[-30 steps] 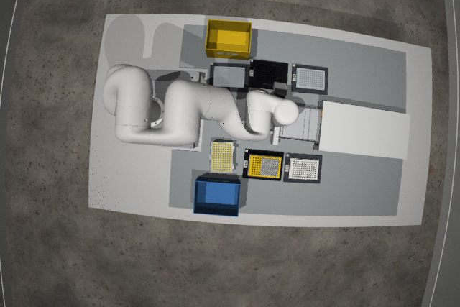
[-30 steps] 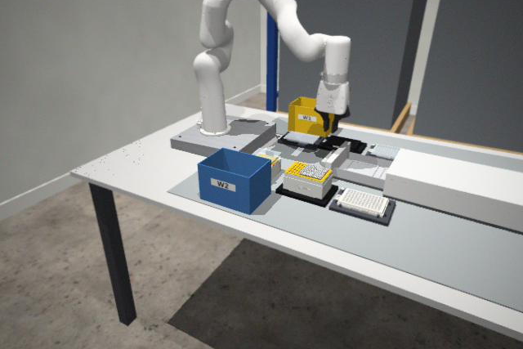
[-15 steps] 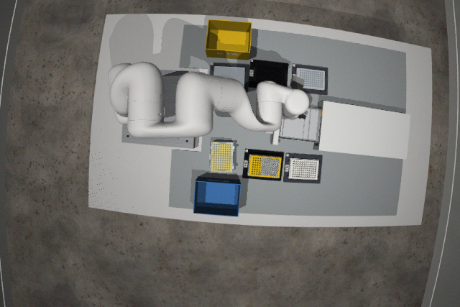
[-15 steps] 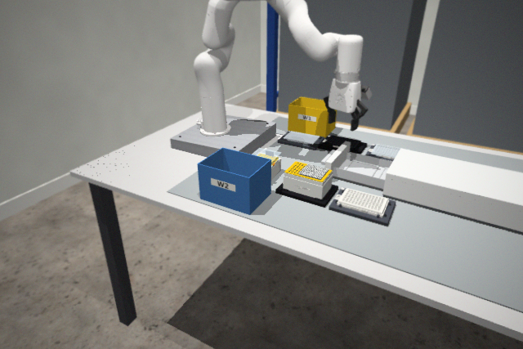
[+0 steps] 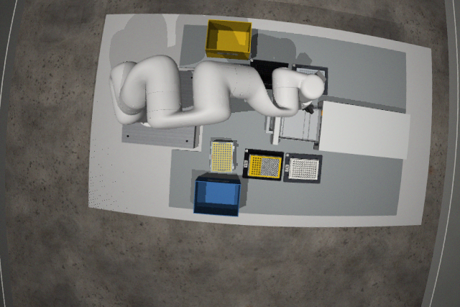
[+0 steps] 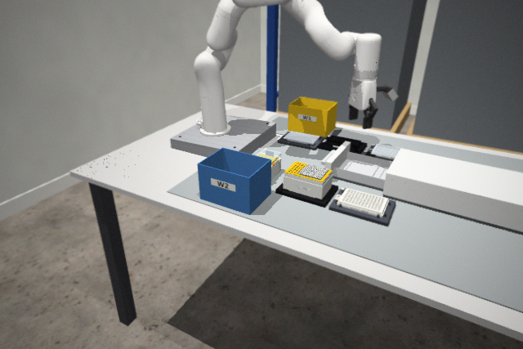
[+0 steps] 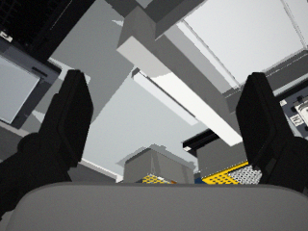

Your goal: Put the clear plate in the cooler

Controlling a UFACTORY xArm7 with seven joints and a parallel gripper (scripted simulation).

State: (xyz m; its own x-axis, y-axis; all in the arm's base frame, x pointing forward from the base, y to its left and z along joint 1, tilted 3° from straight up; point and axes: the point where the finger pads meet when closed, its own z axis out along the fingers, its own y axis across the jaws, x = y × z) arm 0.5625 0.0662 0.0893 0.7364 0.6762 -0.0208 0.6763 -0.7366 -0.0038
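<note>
The clear plate [image 5: 311,72] lies in its dark nest at the far side of the bench, partly hidden under my wrist; it also shows in the side view [image 6: 384,150]. The cooler CD [image 5: 364,129] has its drawer [image 5: 297,126] [image 6: 361,167] pulled out toward the arm's base, with nothing on its ribbed floor. The bar handle [image 6: 335,154] is at the drawer's front. A small amber lamp [image 5: 322,112] glows on the cooler's front. My gripper [image 6: 363,116] is open and empty, high above the bench between the plate's nest and the drawer. In the wrist view the fingers stand wide apart.
A yellow bin W1 [image 6: 312,116] and a lidded plate [image 6: 300,139] stand at the far side beside a black nest [image 5: 269,69]. A blue bin W2 [image 6: 234,179], a small yellow rack [image 5: 222,155], the tip box [image 6: 307,176] and a white plate [image 6: 363,202] stand at the near side.
</note>
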